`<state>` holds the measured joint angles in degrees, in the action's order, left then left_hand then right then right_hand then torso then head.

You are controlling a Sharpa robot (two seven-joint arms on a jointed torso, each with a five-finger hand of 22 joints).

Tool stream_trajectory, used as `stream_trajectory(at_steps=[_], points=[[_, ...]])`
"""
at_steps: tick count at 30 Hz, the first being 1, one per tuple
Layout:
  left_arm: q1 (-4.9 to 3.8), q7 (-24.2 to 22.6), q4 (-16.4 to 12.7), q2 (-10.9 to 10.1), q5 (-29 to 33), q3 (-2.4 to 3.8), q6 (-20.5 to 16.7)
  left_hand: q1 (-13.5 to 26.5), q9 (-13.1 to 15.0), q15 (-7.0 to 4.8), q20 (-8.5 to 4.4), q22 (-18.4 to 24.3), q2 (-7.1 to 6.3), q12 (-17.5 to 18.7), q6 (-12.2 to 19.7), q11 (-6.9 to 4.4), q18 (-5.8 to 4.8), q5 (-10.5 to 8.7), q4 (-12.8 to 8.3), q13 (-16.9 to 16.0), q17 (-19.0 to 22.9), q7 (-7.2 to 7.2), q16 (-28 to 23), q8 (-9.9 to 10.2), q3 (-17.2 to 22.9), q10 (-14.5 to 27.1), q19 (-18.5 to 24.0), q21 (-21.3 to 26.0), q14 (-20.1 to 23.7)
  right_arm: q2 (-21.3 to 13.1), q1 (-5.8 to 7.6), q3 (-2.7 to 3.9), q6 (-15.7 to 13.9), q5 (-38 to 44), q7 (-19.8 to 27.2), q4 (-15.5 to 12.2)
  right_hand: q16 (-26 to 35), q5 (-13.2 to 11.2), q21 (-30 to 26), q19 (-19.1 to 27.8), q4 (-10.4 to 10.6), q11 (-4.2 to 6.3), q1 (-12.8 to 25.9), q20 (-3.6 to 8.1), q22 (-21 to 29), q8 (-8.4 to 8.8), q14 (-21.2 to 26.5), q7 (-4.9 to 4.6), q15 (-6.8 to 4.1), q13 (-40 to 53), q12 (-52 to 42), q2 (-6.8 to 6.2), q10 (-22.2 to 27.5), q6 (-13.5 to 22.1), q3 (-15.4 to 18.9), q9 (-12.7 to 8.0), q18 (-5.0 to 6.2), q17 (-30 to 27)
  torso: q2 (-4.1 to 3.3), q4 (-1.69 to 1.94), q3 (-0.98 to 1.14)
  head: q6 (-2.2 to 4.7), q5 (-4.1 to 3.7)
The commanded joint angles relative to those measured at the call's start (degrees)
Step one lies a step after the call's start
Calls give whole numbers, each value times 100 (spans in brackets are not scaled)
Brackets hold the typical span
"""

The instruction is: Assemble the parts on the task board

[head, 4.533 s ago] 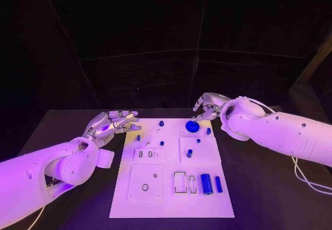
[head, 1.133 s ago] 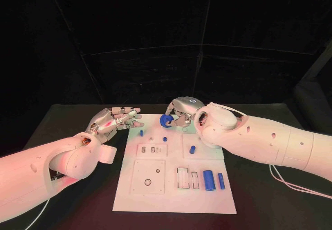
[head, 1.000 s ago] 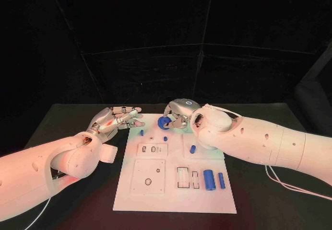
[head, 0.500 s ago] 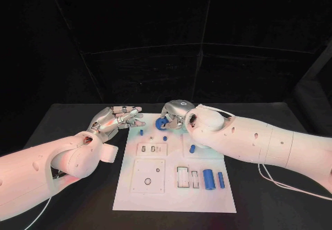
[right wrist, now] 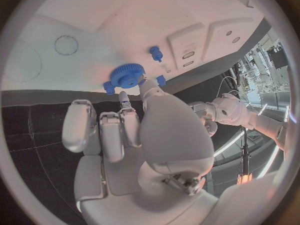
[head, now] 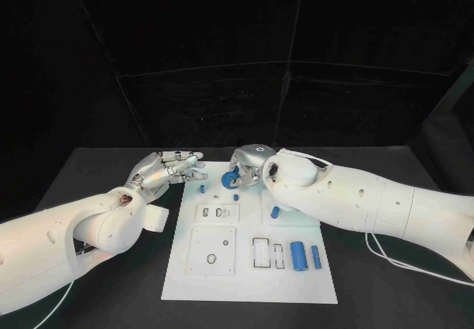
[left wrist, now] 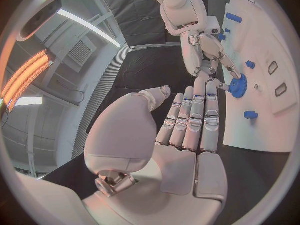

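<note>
My right hand (head: 251, 163) hangs over the far end of the white task board (head: 247, 288) and pinches a blue gear (head: 230, 180) at its fingertips. The right wrist view has that gear (right wrist: 127, 75) just above the board (right wrist: 94, 15), near small blue pegs (right wrist: 155, 51). My left hand (head: 166, 169) hovers beside the board's far left corner with its fingers stretched out, holding nothing. From the left wrist, the left hand (left wrist: 187, 130) points toward the right hand (left wrist: 203, 50) and the gear (left wrist: 238, 85).
Small blue pegs (head: 203, 188) (head: 235, 198) (head: 275, 213) stand on the board's far half. Two blue cylinders (head: 297, 256) (head: 316, 257) lie near its right edge beside rectangular slots (head: 261, 255). Black table (head: 395, 274) surrounds the board.
My right hand has carried the gear a little to the left and lower over the board's far end. The left hand has hardly moved.
</note>
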<state>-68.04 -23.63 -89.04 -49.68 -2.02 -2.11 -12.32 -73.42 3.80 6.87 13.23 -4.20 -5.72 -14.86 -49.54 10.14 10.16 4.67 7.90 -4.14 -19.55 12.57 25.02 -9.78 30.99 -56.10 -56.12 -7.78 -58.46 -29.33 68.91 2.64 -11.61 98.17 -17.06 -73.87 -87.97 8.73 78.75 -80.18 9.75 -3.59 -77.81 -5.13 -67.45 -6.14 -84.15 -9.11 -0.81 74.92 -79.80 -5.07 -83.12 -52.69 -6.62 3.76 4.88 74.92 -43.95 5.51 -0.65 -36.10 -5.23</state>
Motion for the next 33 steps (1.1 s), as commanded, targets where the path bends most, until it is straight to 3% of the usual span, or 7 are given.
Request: stream_trajectory(at_steps=[1, 13, 17, 20, 22, 24, 33], points=[[-8, -32, -11, 2, -17, 5, 70, 31, 4, -7, 4, 7, 5, -35, 29, -10, 28, -18, -2, -7, -8, 121, 18, -20, -31, 36, -40, 24, 51, 24, 10, 2, 131, 53, -25, 8, -16, -42, 39, -3, 15, -47, 40, -35, -5, 36, -493, -2, 41, 550, 27, -42, 13, 48, 38, -3, -43, 1078, -2, 2, 0, -2, 1], [-8, -30, -11, -12, -17, 5, 74, 38, 4, -5, 5, 8, 10, -38, 33, -9, 27, -19, 1, -7, -8, 122, 19, -21, -40, 40, -40, 27, 54, -95, 8, 1, -137, 25, -7, -102, -16, -85, 43, -2, 49, -63, 70, -53, -10, 76, -493, -16, 57, 558, 22, -39, 14, 69, 46, 4, -43, 1079, -1, -17, 5, 16, 12], [-8, -31, -16, -23, -17, 5, 77, 38, 4, -5, 5, 8, 10, -38, 33, -9, 27, -19, 1, -7, -8, 122, 19, -21, -40, 40, -40, 27, 54, -276, 7, 0, -763, -144, 158, -264, -17, -82, 57, -14, 94, -66, 118, -59, -36, 86, -493, -18, 61, 574, 4, -40, 2, 59, 61, 8, -47, 1081, 0, -23, 8, 32, 4], [-8, -29, -15, -36, -17, 5, 73, 38, 4, -5, 5, 8, 10, -38, 33, -9, 27, -19, 1, -7, -8, 122, 19, -21, -40, 40, -40, 27, 54, -550, 7, -1, -1321, -588, 600, -475, 108, 23, -51, 86, 60, -60, 24, -62, 167, 103, -429, -15, 57, 366, 243, -56, 169, 40, 25, 13, -7, 815, 6, -33, 12, 49, 8], [-8, -27, -18, -47, -16, 5, 69, 38, 4, -5, 5, 8, 10, -38, 33, -9, 27, -19, 1, -7, -8, 122, 19, -21, -40, 40, -40, 27, 54, -791, 9, -1, -1484, -999, 964, -639, 122, 77, -84, 117, -10, -54, -105, -61, 216, 110, -423, -11, 52, 344, 273, -19, 189, 18, -39, 17, 2, 798, 9, -17, 1, 67, -12], [-8, -26, -15, -53, -16, 5, 66, 38, 4, -5, 5, 8, 10, -38, 33, -9, 27, -19, 1, -7, -8, 122, 19, -21, -40, 40, -40, 27, 54, -1110, 11, -1, -1501, -1513, 1309, -830, 125, 91, -102, 134, -52, -48, -172, -60, 241, 102, -423, -4, 48, 332, 288, 0, 197, -27, -72, 23, 6, 800, 11, -19, -4, 76, -34], [-7, -24, 47, -5, -16, 4, 56, 40, 4, -4, 6, 8, 11, -40, 36, -9, 27, -19, 0, -7, -9, 122, 19, -23, -46, 44, -40, 30, 57, -2062, 11, -5, -1362, -2681, 1982, -1115, 128, 279, -118, 144, -151, -44, -267, -50, 253, 140, -427, -4, 42, 310, 320, -71, 214, -36, -74, 16, 7, 811, 45, -70, 30, 143, -146]])
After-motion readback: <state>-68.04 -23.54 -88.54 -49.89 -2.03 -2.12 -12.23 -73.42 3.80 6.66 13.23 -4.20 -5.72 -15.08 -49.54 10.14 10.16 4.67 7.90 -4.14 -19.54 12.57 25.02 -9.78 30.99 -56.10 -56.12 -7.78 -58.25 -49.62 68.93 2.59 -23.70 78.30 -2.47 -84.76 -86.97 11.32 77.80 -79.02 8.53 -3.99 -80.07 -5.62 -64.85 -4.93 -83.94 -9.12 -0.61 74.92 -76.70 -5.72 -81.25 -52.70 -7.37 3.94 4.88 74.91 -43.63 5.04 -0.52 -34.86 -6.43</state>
